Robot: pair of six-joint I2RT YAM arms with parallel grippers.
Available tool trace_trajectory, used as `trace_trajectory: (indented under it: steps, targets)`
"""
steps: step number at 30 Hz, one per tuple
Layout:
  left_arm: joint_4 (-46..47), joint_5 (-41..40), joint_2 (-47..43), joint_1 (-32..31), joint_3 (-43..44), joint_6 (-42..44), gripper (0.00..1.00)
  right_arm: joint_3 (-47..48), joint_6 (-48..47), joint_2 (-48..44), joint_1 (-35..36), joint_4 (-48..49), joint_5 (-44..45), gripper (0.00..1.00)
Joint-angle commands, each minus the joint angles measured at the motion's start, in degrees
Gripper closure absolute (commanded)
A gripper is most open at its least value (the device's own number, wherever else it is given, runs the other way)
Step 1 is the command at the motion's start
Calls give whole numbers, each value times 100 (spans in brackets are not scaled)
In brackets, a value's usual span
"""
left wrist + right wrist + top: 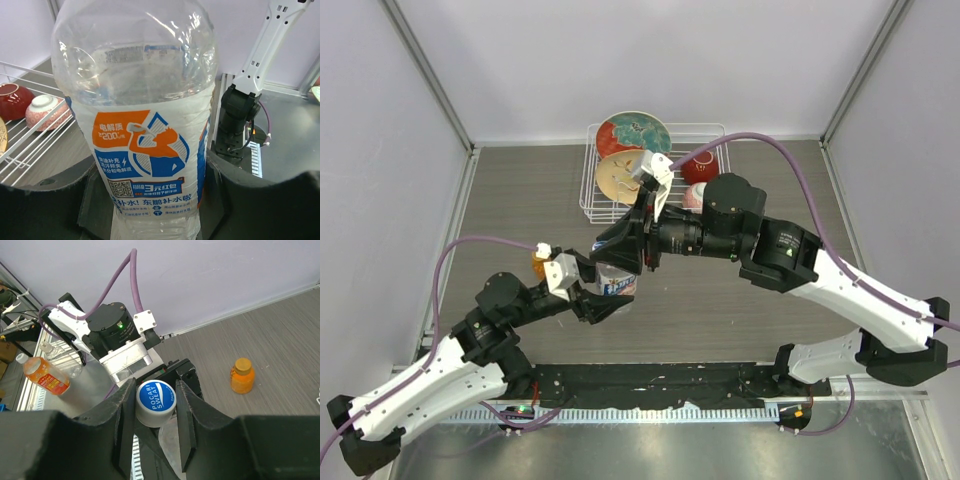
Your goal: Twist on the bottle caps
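The clear bottle [145, 150] with a white-blue label is held upright above mid-table and fills the left wrist view. My left gripper [155, 205] is shut on its lower body, one jaw against each side. From above, the bottle [618, 284] shows just under my right gripper [626, 254]. The white cap [156, 401], blue on top, sits on the bottle's neck, and my right gripper [155, 407] is shut on it from the side. The squat orange bottle [242, 377] stands apart on the table [750, 320] with its orange cap [243, 364] on top; seen from above, this orange bottle [539, 263] is left of the left gripper [605, 300].
A white wire dish rack [588, 190] at the back holds two plates [633, 133], a red bowl [698, 167] and a pink bowl [693, 197]. Another bottle with orange liquid [45, 376] lies on the metal surface beyond the table's near edge.
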Motion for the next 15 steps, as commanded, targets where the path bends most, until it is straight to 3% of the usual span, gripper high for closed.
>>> trace_trajectory:
  steps: [1,15]
  targets:
    - [693,132,-91,77,423,-152,100,-188,-3,-170,-124,-433,-113,93]
    - [465,765,-3,121,370,-161,100,-127,111,-637,-379,-56,240,94]
